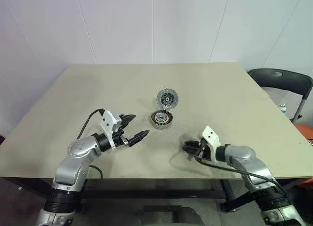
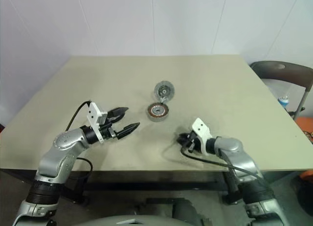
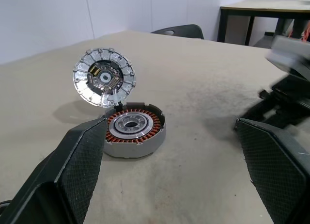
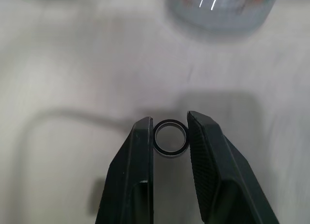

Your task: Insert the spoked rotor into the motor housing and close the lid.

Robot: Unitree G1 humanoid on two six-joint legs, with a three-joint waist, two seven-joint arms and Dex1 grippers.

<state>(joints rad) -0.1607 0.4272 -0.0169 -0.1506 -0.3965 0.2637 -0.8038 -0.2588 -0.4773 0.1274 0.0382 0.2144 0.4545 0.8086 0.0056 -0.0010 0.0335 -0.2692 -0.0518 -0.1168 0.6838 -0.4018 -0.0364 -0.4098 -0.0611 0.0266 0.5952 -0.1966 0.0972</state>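
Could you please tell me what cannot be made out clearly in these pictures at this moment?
- Black ring between the right gripper's fingers: spokes and hub not visible in the right wrist view; too small in the head views.
- Motor housing in the right wrist view: cut off by the picture's edge and blurred.
- Right gripper in the left wrist view: blurred.
- Lid: the side facing away is hidden; its joint to the housing is too small to read.

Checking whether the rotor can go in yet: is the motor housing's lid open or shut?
Open: the lid stands tilted up from the motor housing's back rim, leaving the copper windings and silvery centre uncovered.
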